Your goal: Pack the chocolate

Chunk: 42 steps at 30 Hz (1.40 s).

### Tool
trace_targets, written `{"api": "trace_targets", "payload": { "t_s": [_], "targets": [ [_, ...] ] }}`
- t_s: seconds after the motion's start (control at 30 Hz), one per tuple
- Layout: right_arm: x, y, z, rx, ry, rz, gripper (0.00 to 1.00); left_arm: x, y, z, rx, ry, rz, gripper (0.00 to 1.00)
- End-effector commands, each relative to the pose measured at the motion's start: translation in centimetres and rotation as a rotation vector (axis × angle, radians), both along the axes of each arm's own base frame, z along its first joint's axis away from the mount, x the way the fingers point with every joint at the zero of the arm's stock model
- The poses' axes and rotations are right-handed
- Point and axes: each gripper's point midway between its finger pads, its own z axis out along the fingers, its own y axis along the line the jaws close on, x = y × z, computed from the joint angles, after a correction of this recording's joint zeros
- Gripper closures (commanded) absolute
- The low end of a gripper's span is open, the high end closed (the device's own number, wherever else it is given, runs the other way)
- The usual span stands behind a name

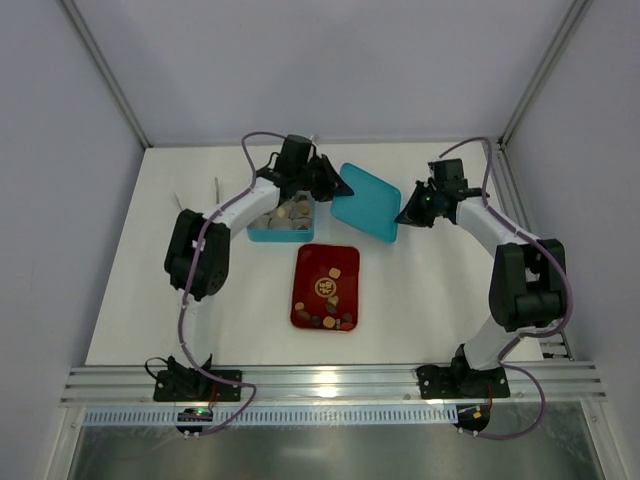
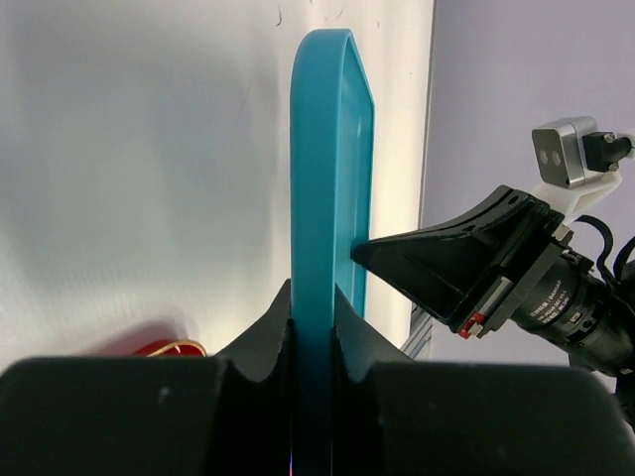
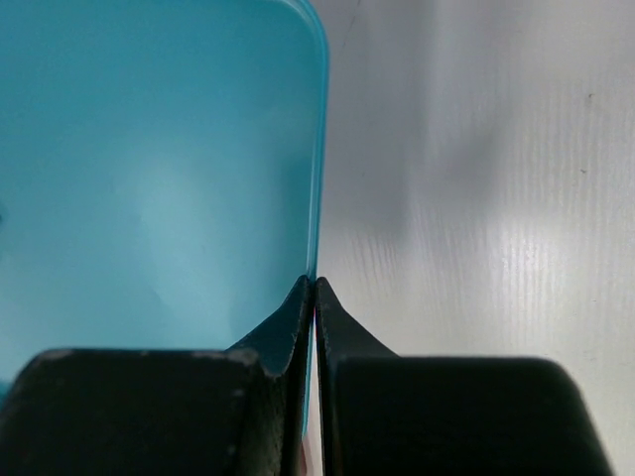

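A teal lid is held tilted above the table between both grippers. My left gripper is shut on its left edge; in the left wrist view the lid stands edge-on between my fingers, gripper. My right gripper is shut on the lid's right rim; the right wrist view shows the lid and my gripper. Gold designs are printed on the red box lid. Chocolate pieces sit in the open teal box under the left arm.
The right gripper's tip shows in the left wrist view, touching the lid. A corner of the red box lid shows there too. Grey walls enclose the white table on three sides; a metal rail runs along the near edge.
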Motion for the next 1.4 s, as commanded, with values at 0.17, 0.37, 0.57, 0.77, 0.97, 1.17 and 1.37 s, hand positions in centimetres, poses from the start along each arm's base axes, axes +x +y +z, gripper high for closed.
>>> {"api": "trace_targets", "payload": {
  "t_s": [0.17, 0.37, 0.57, 0.77, 0.97, 1.17, 1.37],
  "targets": [
    [0.2, 3.8, 4.4, -0.036, -0.145, 0.076, 0.67, -3.3, 1.6, 5.0, 0.034, -0.062, -0.046, 1.0],
    [-0.5, 4.3, 5.7, -0.083, -0.231, 0.112, 0.34, -4.8, 3.1, 5.8, 0.069, -0.042, -0.072, 1.0],
    [-2.8, 2.0, 8.9, -0.199, -0.37, 0.054, 0.26, -6.2, 4.5, 6.2, 0.087, 0.003, -0.09, 1.0],
    [-7.1, 4.7, 13.7, -0.342, -0.563, 0.146, 0.23, -6.8, 5.8, 6.4, 0.107, 0.062, -0.093, 1.0],
    [-12.2, 10.2, 16.0, -0.485, -0.699, 0.363, 0.25, -7.1, 6.4, 6.1, 0.068, 0.148, -0.097, 1.0],
    [-13.9, 13.2, 14.3, -0.774, -0.697, 0.492, 0.28, -6.8, 7.1, 6.4, 0.052, 0.181, -0.104, 1.0],
    [-13.3, 16.1, 13.7, -0.935, -0.718, 0.58, 0.28, -6.6, 7.6, 6.5, 0.053, 0.181, -0.111, 1.0]
  ]
}}
